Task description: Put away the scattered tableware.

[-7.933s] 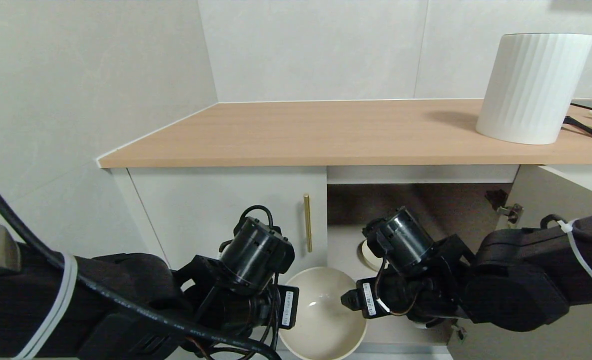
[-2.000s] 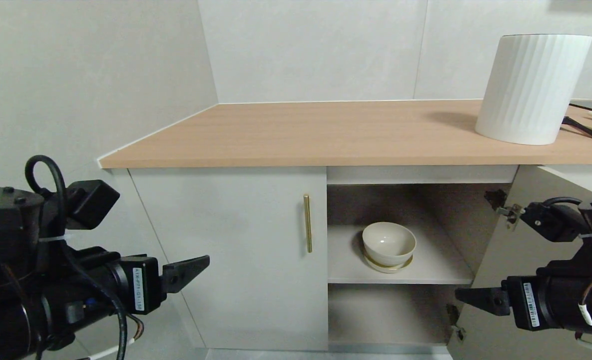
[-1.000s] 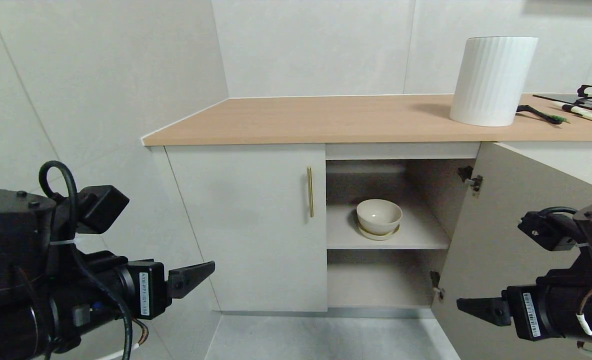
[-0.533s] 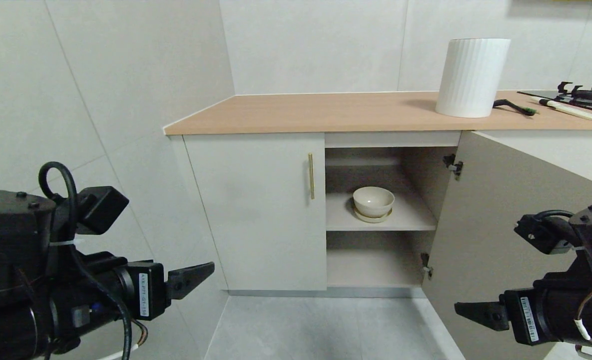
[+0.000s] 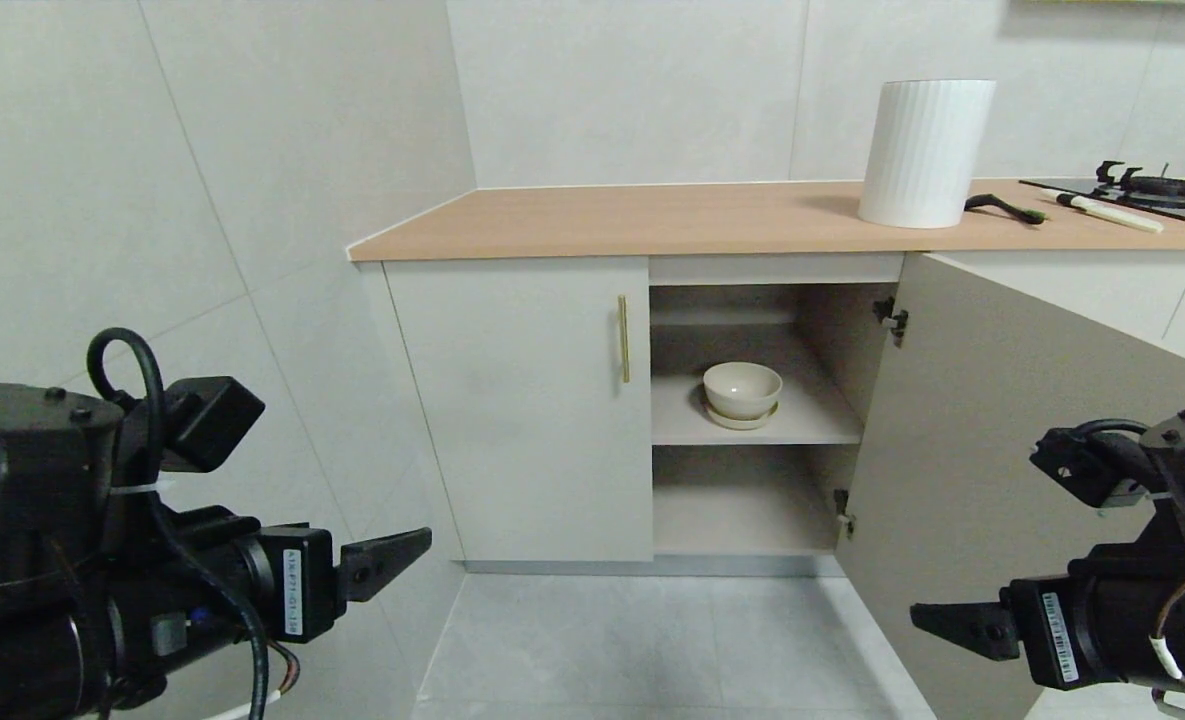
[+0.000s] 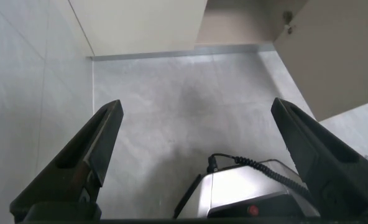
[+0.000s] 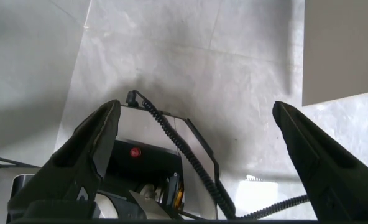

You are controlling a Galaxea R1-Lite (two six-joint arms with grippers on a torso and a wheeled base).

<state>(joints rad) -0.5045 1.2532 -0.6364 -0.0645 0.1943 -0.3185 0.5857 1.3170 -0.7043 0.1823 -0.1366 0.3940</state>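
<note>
Sitting stacked on a small plate (image 5: 740,420), the bowl (image 5: 742,385) occupies the upper shelf (image 5: 822,425) of the cabinet (image 5: 522,420) at frame centre, stored there, I'd judge, as tableware put away; the door (image 5: 952,430) hangs open at right, likely awaiting closing. Left wrist view: the left hand (image 6: 196,109) is spread wide, empty, over grey floor (image 6: 184,74). Right wrist view: the right hand (image 7: 196,107) likewise gapes above the floor, gripping nothing.
</note>
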